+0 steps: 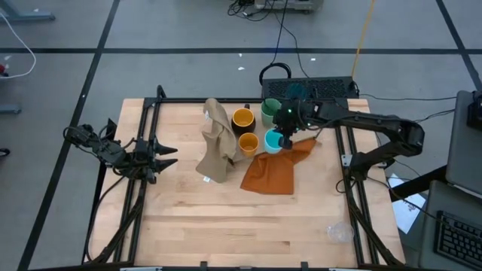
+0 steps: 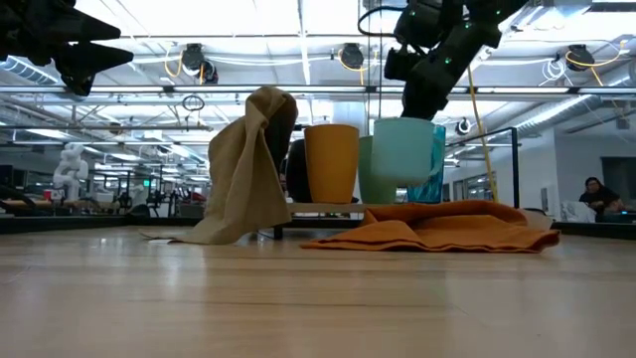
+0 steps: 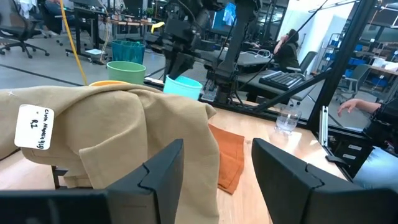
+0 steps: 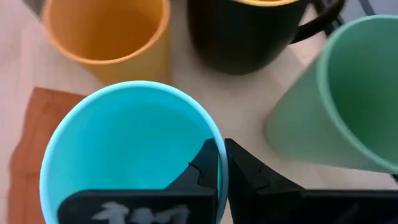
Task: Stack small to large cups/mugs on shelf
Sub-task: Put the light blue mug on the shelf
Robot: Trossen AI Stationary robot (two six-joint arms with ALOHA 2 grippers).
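At the left edge of the table the left gripper (image 1: pixel 167 156) is parked with its fingers apart and nothing between them. Further right, a tan cloth (image 1: pixel 217 143) is draped high beside the yellow mug (image 1: pixel 242 118) and orange cup (image 1: pixel 248 143). The cyan mug (image 4: pixel 124 149) is pinched at its rim by the right gripper (image 4: pixel 222 163), one finger inside and one outside; in the low view it appears lifted clear of the shelf (image 2: pixel 328 208). It is judged light, stiff and smooth, so slipping or tilting is possible. The green cup (image 4: pixel 339 93) stands close, and the orange cloth (image 1: pixel 275 172) lies underneath, crowding any set-down.
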